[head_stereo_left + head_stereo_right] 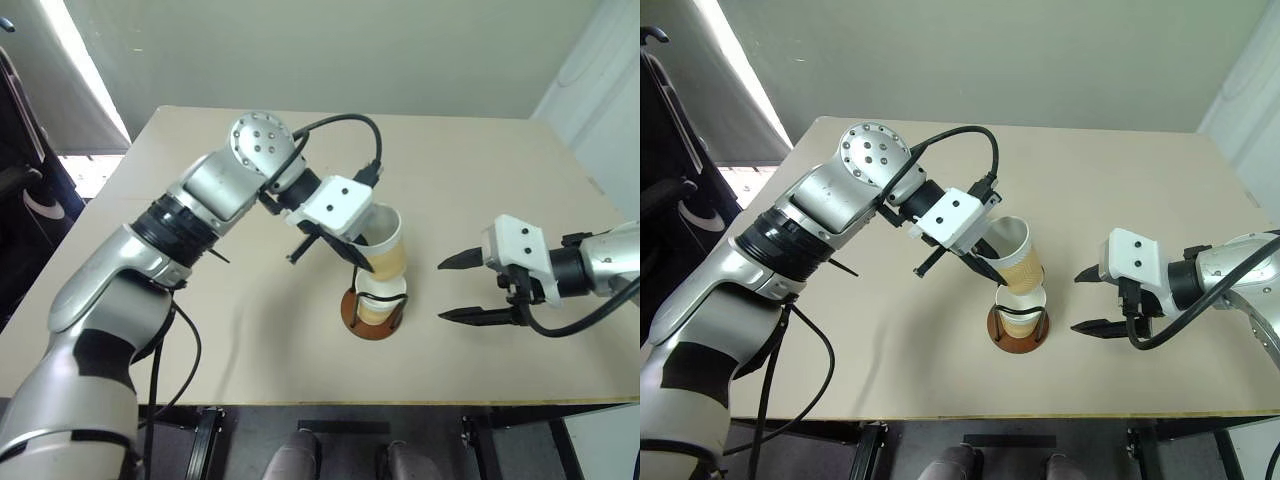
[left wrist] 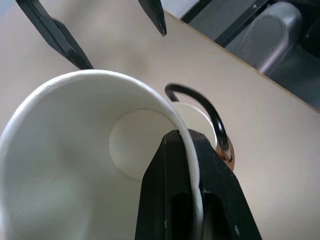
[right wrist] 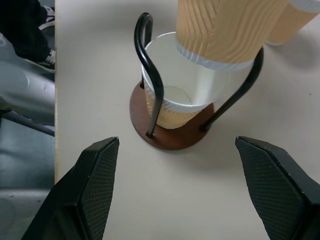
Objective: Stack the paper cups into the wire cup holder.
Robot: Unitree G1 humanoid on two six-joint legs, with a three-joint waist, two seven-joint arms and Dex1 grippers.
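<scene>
From the head cameras I see the left gripper (image 1: 358, 258) clamped on the rim of a tilted paper cup (image 1: 385, 245), one finger inside the wall and one outside. The cup's base sits just above the mouth of a second cup (image 1: 378, 305) already seated in the wire holder (image 1: 1018, 330), which stands near the table's (image 1: 480, 180) front edge.

The left wrist view confirms the pinch: the white rim runs between the two black fingers (image 2: 172, 200), and past the rim I see one wire loop and a sliver of the brown base.

The right wrist view shows what the head cameras do not: the held cup's bottom overlaps the seated cup's opening, between the wire loops, and a third cup (image 3: 295, 22) stands behind the holder.

The right gripper (image 1: 480, 290) hangs beside the holder, fingers spread wide, holding nothing.
</scene>
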